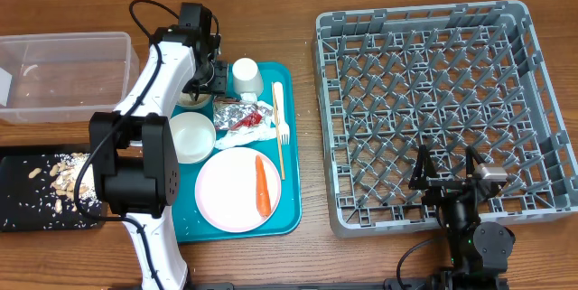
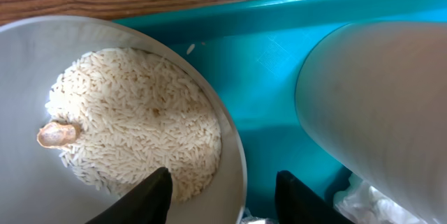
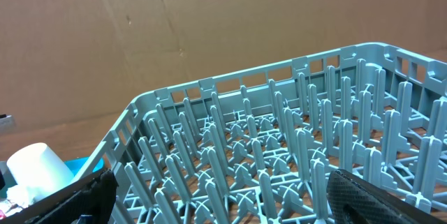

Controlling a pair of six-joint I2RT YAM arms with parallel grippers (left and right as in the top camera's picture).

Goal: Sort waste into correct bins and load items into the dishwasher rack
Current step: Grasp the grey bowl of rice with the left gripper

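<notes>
Tipping the rice point(image 2: 133, 112) into the black tray point(image 1: 18, 191) at the lower left looks like the step in hand, so the rice bowl point(image 2: 42, 49), at the upper left of the teal tray point(image 1: 289, 209), wants a square pinch on its rim and a level carry. The left gripper point(image 2: 223, 182) straddles that rim with jaws apart, one finger over the rice and the other outside near the white cup point(image 2: 377, 98), not yet pinching. At the lower right, the right gripper point(image 1: 446, 171) hangs wide open and empty over the near edge of the dishwasher rack point(image 1: 424, 14).

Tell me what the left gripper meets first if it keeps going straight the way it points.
Probably the bowl of rice: its rim lies between the fingers of the left gripper. One finger would press into the rice, the other reach the teal tray beside it; depth is unclear.
</notes>
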